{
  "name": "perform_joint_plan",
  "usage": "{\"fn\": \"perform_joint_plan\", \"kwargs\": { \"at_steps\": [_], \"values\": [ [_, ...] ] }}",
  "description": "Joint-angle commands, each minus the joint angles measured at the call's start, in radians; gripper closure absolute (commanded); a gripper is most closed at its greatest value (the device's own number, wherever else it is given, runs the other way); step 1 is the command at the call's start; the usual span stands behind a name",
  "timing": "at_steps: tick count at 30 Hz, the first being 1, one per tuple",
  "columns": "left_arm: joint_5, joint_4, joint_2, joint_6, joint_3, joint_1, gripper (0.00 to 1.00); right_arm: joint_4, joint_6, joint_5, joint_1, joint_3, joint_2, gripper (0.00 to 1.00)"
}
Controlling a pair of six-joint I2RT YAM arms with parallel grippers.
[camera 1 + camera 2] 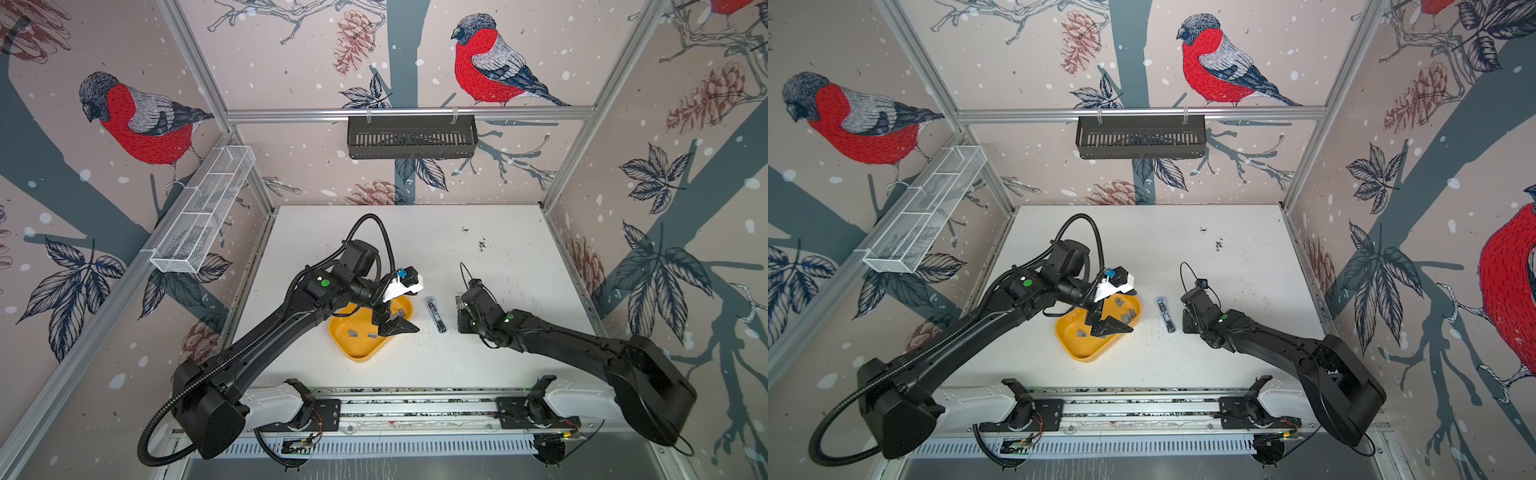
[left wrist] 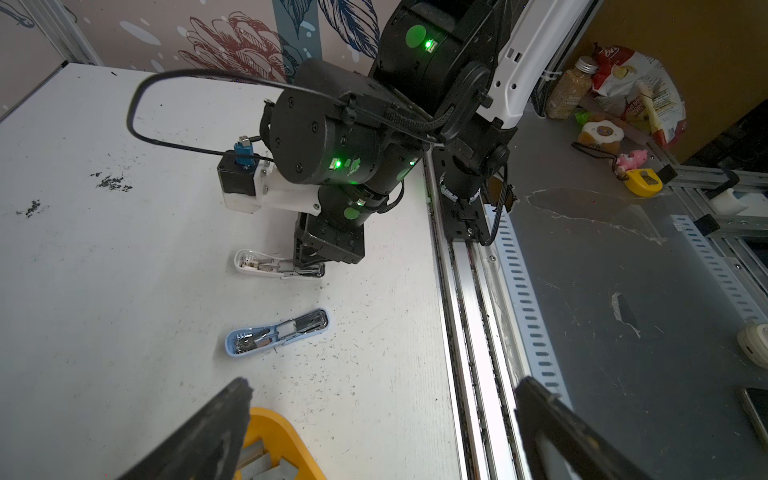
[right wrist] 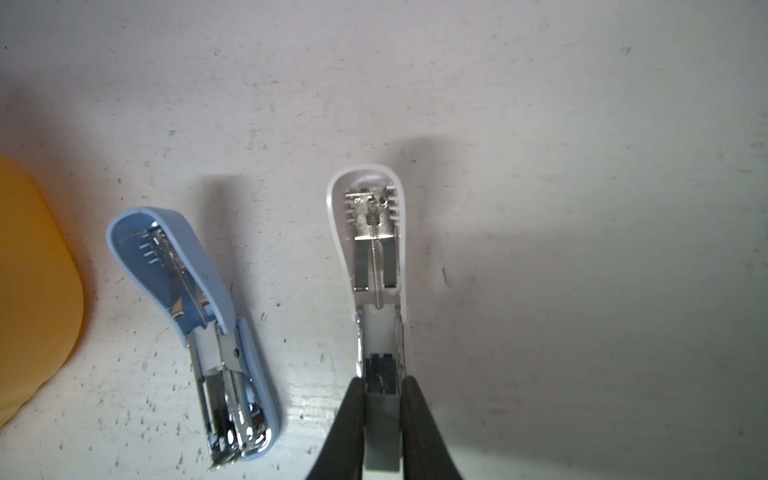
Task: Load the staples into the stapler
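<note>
Two small staplers lie opened flat on the white table: a blue stapler [image 3: 187, 282] [image 1: 435, 314] [image 2: 277, 332] and a white stapler [image 3: 365, 257] [image 2: 266, 266]. My right gripper [image 3: 383, 384] [image 1: 462, 316] points down over the white stapler's open metal channel. It is shut on a grey strip of staples [image 3: 382, 432], whose front end sits at the channel. More staples [image 1: 353, 332] [image 2: 266, 461] lie in the yellow tray [image 1: 361, 353] [image 2: 286, 436]. My left gripper [image 1: 392, 324] [image 2: 382, 384] hangs open over the tray's right side with nothing in it.
A white wire basket [image 1: 203, 212] hangs on the left wall and a black slotted basket [image 1: 411, 137] on the back wall. The arms' mounting rail [image 1: 415, 405] runs along the table's front edge. Dark specks [image 1: 482, 244] dot the table.
</note>
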Motion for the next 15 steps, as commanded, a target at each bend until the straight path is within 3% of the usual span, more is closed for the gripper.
{"fn": "perform_joint_plan", "kwargs": {
  "at_steps": [1, 15],
  "values": [
    [0.026, 0.007, 0.000, 0.010, 0.008, 0.001, 0.02, 0.018, -0.002, -0.002, 0.000, 0.003, 0.000, 0.79],
    [0.027, 0.005, -0.002, 0.010, 0.009, 0.001, 0.02, 0.013, 0.002, 0.005, 0.000, 0.015, 0.004, 0.80]
  ]
}}
